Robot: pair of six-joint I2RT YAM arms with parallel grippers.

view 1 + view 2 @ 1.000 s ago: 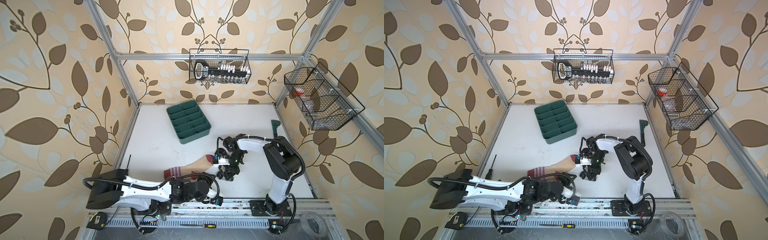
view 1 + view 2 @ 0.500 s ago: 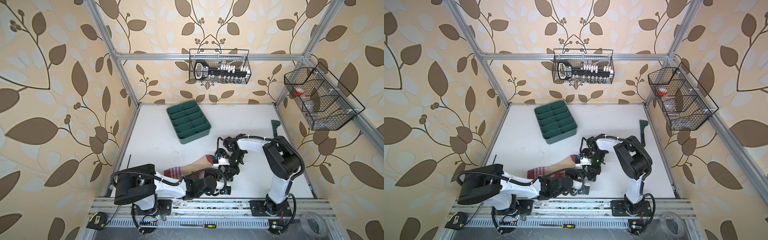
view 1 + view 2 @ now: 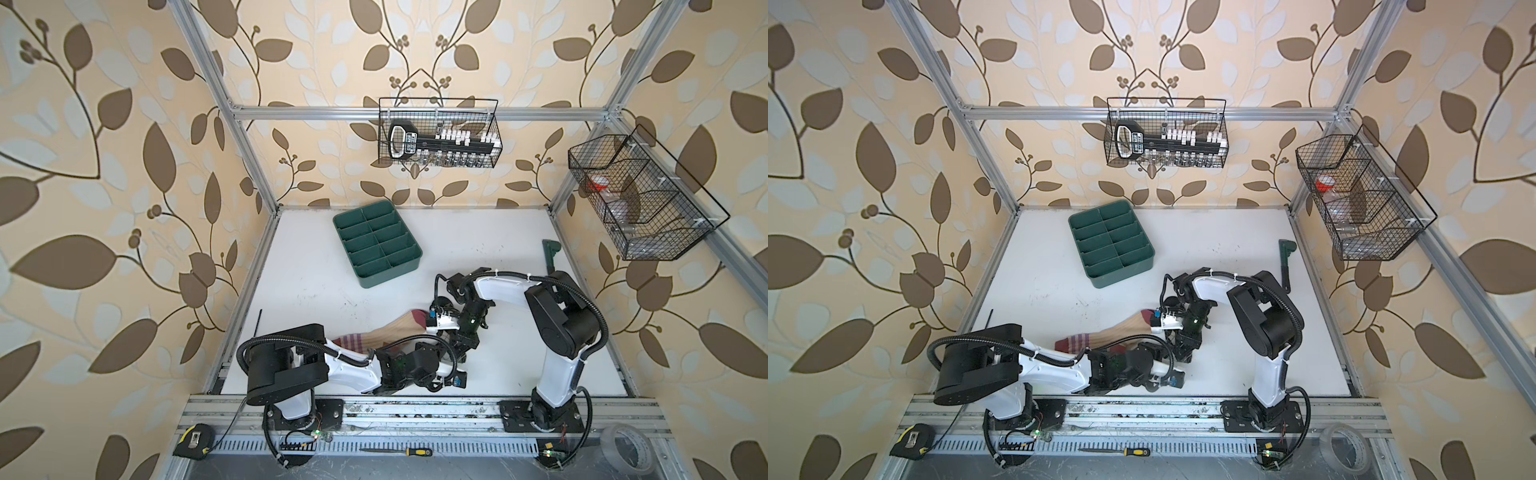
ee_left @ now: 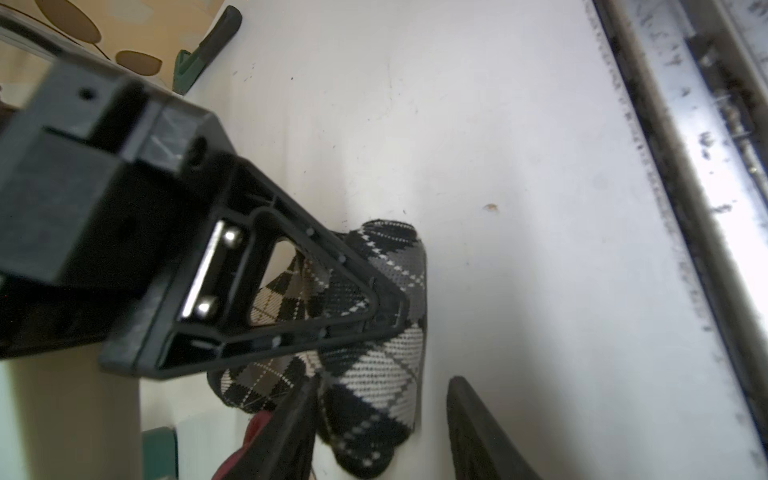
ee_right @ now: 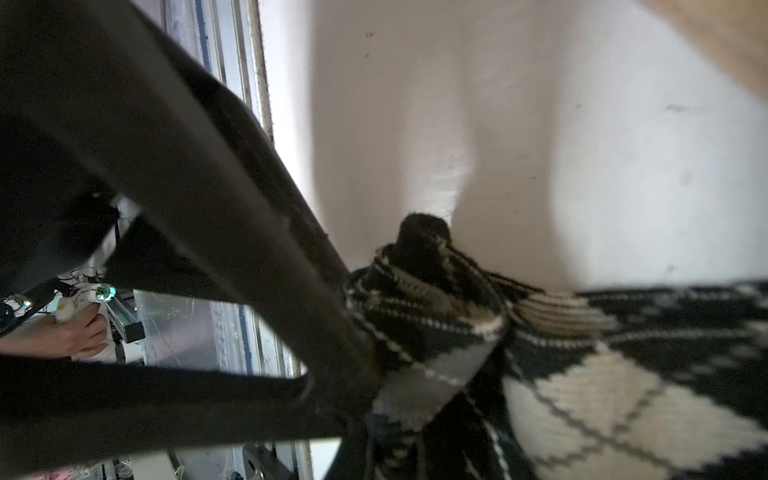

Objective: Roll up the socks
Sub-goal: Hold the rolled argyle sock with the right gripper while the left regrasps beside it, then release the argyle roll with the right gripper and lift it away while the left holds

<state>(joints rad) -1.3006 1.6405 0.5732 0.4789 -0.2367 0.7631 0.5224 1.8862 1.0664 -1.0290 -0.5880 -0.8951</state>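
White tabletop (image 3: 324, 282) carried a green divider tray (image 3: 390, 277) toward the back. Nearer the front, the beige sock (image 3: 395, 332) lay stretched flat, its striped maroon cuff by the left arm. At its toe end the black argyle sock (image 4: 386, 332) sat bunched into a roll. The right gripper (image 5: 365, 374) was clamped on that fabric. The left gripper (image 4: 384, 382) straddled the roll, fingers apart.

High pair, two wrist close-ups
Both top views look steeply down on the whole worktop (image 3: 316, 266); the wrist cameras, very near, share the argyle sock (image 4: 374, 374).
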